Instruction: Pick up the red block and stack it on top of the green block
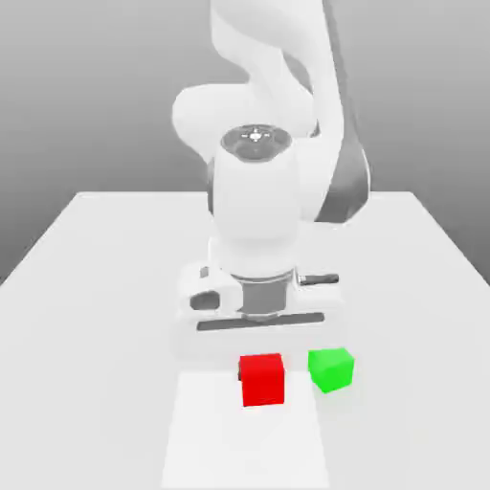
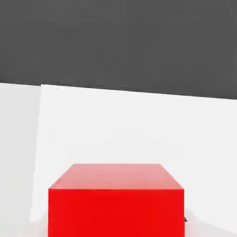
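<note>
So the gripper [image 1: 260, 356] is clamped shut on the red block [image 1: 262, 379], right under the hand at the table's [image 1: 105, 287] near edge, green block [image 1: 331, 369] just beside it on the exterior view's right.

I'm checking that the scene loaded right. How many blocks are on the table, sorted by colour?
Red block: 1
Green block: 1
Total: 2 blocks, the red one held up above the white table, the green one on it.
</note>
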